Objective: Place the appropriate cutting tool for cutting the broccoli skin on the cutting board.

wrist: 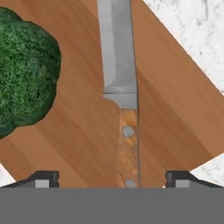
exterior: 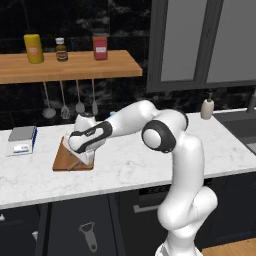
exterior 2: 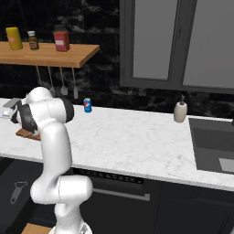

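- The robot's two-finger hand [wrist: 112, 178] is seen with its dark tips spread wide to either side of the wooden handle; nothing is pinched between them.
- The slim kitchen knife with silver-grey blade and brown riveted handle [wrist: 122, 87] is found lying flat on the rectangular brown wooden cutting board [wrist: 170, 122]. Its long axis runs straight away from the hand, handle nearest, blade pointing off beyond.
- The rounded dark-green broccoli [wrist: 24, 72] is seen on the same board, beside the blade and apart from it.
- The placing is judged done; a straight lift clear of the handle is what the coming move would call for.
- The board is carried by the white marbled desk [exterior: 150, 160], where the white arm is bent low over it.
- Farther off, a wooden wall shelf [exterior: 70, 67] with jars is seen against black tiling.
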